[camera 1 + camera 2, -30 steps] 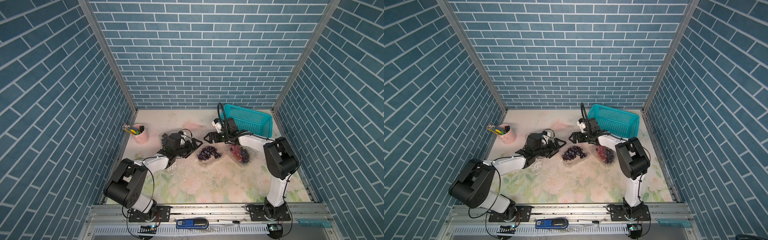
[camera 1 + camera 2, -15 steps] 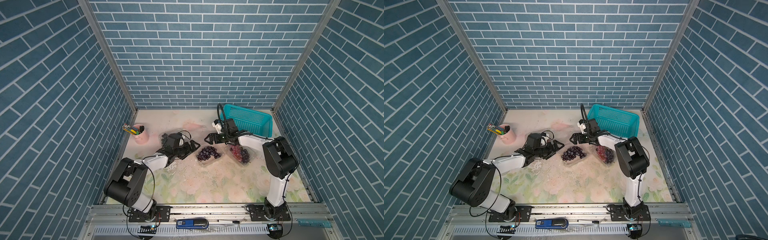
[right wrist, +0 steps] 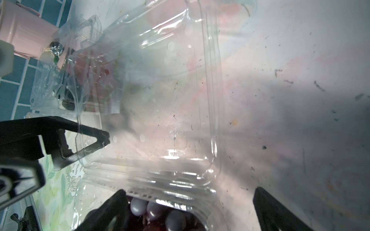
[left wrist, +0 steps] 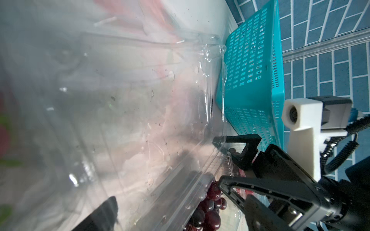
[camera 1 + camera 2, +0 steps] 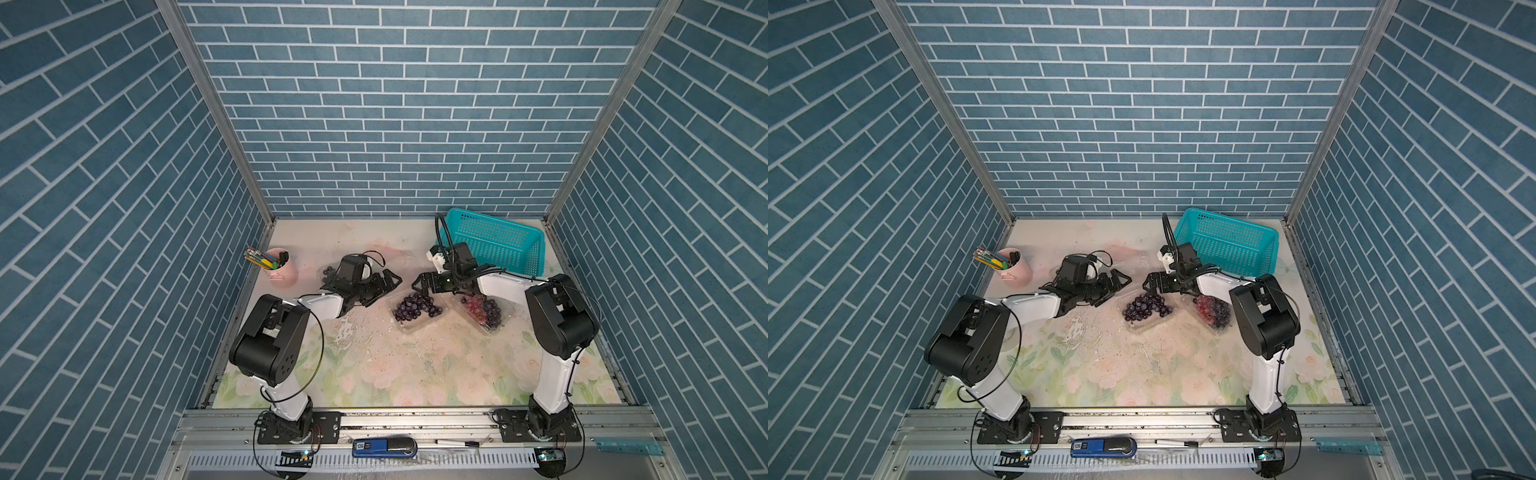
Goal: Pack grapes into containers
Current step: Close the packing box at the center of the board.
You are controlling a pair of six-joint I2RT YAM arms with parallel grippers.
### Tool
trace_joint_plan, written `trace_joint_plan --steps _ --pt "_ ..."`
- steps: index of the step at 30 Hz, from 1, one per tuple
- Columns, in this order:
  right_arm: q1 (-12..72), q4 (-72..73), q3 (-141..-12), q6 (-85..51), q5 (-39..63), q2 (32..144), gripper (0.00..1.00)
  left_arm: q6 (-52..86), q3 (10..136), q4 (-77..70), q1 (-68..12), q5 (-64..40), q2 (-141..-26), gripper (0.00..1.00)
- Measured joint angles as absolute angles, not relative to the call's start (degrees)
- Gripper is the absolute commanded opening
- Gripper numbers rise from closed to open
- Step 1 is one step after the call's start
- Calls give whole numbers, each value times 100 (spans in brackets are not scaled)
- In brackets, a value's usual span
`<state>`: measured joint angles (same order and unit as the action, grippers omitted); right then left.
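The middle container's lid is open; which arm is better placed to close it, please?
Probably right: the right gripper, open, hovers at the container's rear edge above the dark grapes, facing the lid squarely. The left gripper, also open, sits beside it.

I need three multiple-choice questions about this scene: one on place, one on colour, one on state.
1. Where is the teal basket? A) far right corner B) near left corner C) between the arms
2. What colour is the pen cup? A) yellow B) pink C) black
3. The right end effector is: A) shut on a spoon B) shut, empty C) open
Answers: 1 A, it sits far back on the right side; 2 B, pink in both top views; 3 C, its jaws stand apart, holding nothing.
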<state>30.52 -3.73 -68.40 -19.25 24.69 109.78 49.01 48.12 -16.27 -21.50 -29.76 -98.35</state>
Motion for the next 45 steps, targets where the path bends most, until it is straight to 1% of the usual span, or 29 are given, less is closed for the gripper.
trace_joint_plan --steps 5,21,31,39,45 --pt "3050 -329 -6840 -1925 2473 10969 99 4932 4827 -1809 -2154 -3013 -9988 100" --pt "3039 -259 -6845 -1966 2539 10822 99 4925 4829 -2040 -2237 -3107 -9662 100" --pt "2904 -279 -6783 -1966 2567 10226 99 4834 4831 -1940 -2263 -3103 -9063 100" --pt "2794 -377 -6187 -1966 2545 9487 99 4657 4840 -1619 -2370 -3070 -8805 100" --pt "2534 -421 -5649 -2032 2528 8871 99 4598 4840 -1391 -2475 -3017 -8602 100"
